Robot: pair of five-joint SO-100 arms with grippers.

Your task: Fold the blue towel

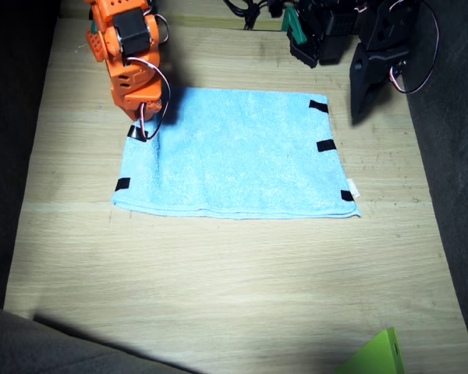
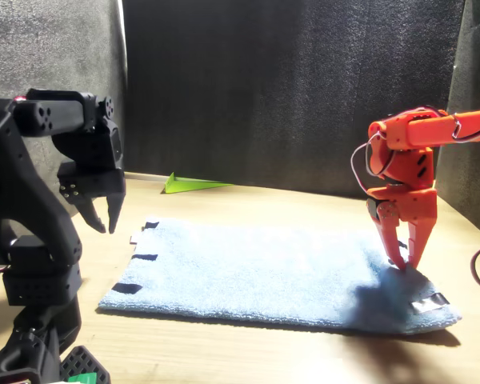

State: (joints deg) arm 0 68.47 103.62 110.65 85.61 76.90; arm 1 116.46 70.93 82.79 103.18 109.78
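I am lowering my right gripper onto the towel, tips touching the cloth at its edge, in the upper left of the fixed view; the fingers are slightly apart and not yet pinching any fabric that I can see. My left gripper is hanging open, just off the opposite edge. The towel is lying near the middle of the table, apparently doubled once already, so another fold seems left. It is fuzzy sky-blue terry, rectangular, black tape marks along both short edges.

The blue towel lies flat mid-table; right tool seemingly touches its corner, left tool hangs beside the opposite edge.
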